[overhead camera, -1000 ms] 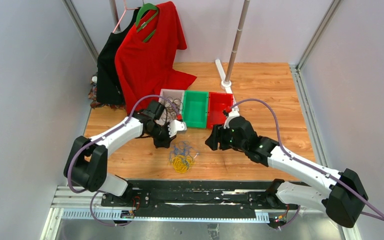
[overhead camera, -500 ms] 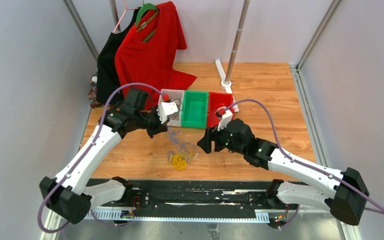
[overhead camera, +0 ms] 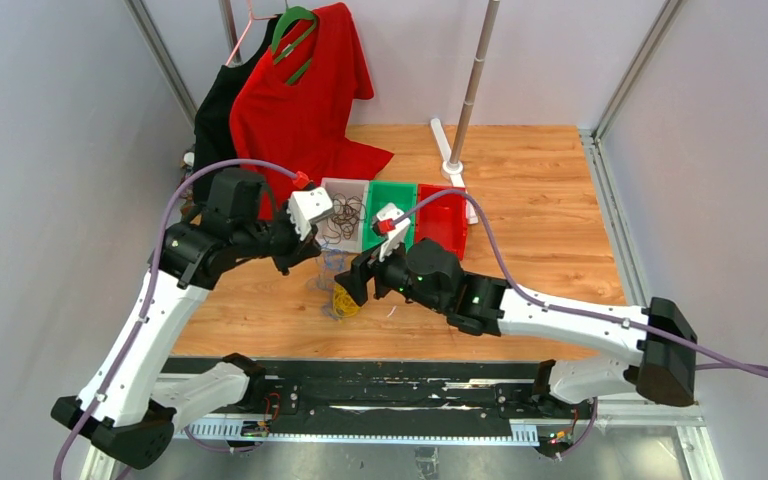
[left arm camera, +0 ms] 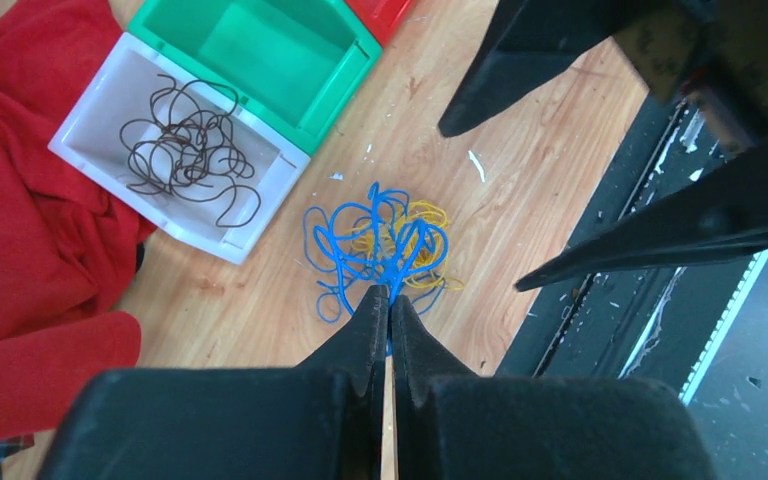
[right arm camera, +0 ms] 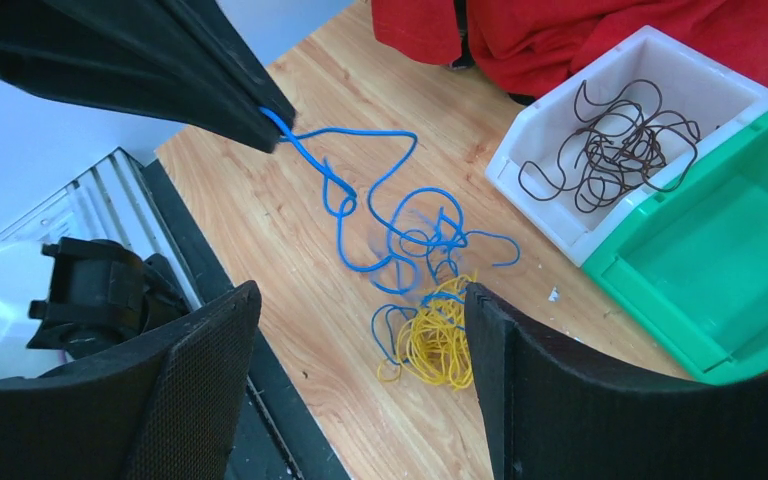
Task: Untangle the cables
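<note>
My left gripper is shut on a strand of the blue cable and holds it up off the table, so the strand runs from its tip down to the pile. The blue cable still loops through the yellow cable, which lies on the wood. My right gripper hangs open high above the table, well clear of the yellow bundle and holding nothing. A dark brown cable lies alone in the white bin.
A green bin and a red bin stand in a row with the white bin. Red and black shirts hang at the back left. A pole on a white stand rises at the back.
My left gripper has closed on the blue cable and risen back to the left, stretching it. The right arm has swung left over the pile and opened wider.
</note>
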Motion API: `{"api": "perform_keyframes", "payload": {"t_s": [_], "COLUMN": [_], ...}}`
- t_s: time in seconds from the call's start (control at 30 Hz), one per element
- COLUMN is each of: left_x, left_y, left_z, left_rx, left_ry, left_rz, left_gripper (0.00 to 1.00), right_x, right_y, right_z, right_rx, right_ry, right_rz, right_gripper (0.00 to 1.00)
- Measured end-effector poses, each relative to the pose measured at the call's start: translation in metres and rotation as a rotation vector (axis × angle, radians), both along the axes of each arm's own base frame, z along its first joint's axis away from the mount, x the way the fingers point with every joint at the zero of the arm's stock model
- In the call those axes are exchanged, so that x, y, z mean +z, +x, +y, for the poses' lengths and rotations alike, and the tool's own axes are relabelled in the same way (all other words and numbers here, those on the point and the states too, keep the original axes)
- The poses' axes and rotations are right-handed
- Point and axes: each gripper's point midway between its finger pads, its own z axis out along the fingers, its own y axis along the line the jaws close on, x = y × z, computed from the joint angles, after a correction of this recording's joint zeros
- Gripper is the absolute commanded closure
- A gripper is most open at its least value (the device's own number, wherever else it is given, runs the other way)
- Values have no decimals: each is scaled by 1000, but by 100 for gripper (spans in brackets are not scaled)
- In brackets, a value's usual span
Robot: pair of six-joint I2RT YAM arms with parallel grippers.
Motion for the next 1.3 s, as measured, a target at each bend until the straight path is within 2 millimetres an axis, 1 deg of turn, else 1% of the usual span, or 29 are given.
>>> {"api": "perform_keyframes", "payload": {"t_s": [0.17, 0.2, 0.33, 0.43, 0.53, 0.6, 0.7, 0.83, 0.9, 0.97, 1.03, 1.07, 1.13, 1.2, 1.27, 1.3], "left_x": [17, 22, 41, 59, 80, 92, 112, 135, 149, 165, 175, 182, 195, 200, 199, 197], "left_y": [-9, -12, -24, -30, -34, -37, -39, -45, -48, -49, -50, -50, -51, -50, -47, -45], "left_z": [2, 2, -1, -3, -3, -2, -1, 2, 5, 7, 8, 9, 11, 11, 10, 10], "left_rx": [-12, -25, -68, -90, -110, -118, -128, -130, -127, -121, -112, -109, -103, -98, -93, -91], "left_ry": [-7, -12, -45, -68, -80, -85, -93, -111, -125, -138, -145, -151, -164, -168, -165, -161], "left_rz": [-9, -11, -17, -36, -66, -84, -123, -179, -221, -265, -296, -315, -352, -364, -357, -349], "left_gripper": [99, 99, 100, 100, 100, 100, 100, 100, 100, 100, 100, 99, 100, 100, 100, 100], "right_x": [-13, -19, -30, -39, -51, -59, -74, -102, -114, -123, -132, -136, -147, -157, -162, -161], "right_y": [5, 6, 13, 17, 22, 23, 24, 21, 19, 17, 14, 14, 11, 8, 5, 3], "right_z": [17, 22, 35, 43, 48, 49, 48, 43, 38, 34, 29, 26, 20, 13, 5, 1], "right_rx": [-7, -7, -12, -18, -31, -40, -49, -57, -62, -66, -72, -76, -84, -90, -94, -97], "right_ry": [-7, -14, -21, -22, -34, -34, -27, -46, -55, -58, -61, -65, -73, -89, -100, -99], "right_rz": [-14, -15, -31, -37, -35, -33, -17, 21, 41, 57, 74, 81, 103, 122, 135, 139], "right_gripper": [28, 28, 30, 36, 46, 51, 60, 70, 76, 84, 95, 99, 99, 99, 100, 99]}}
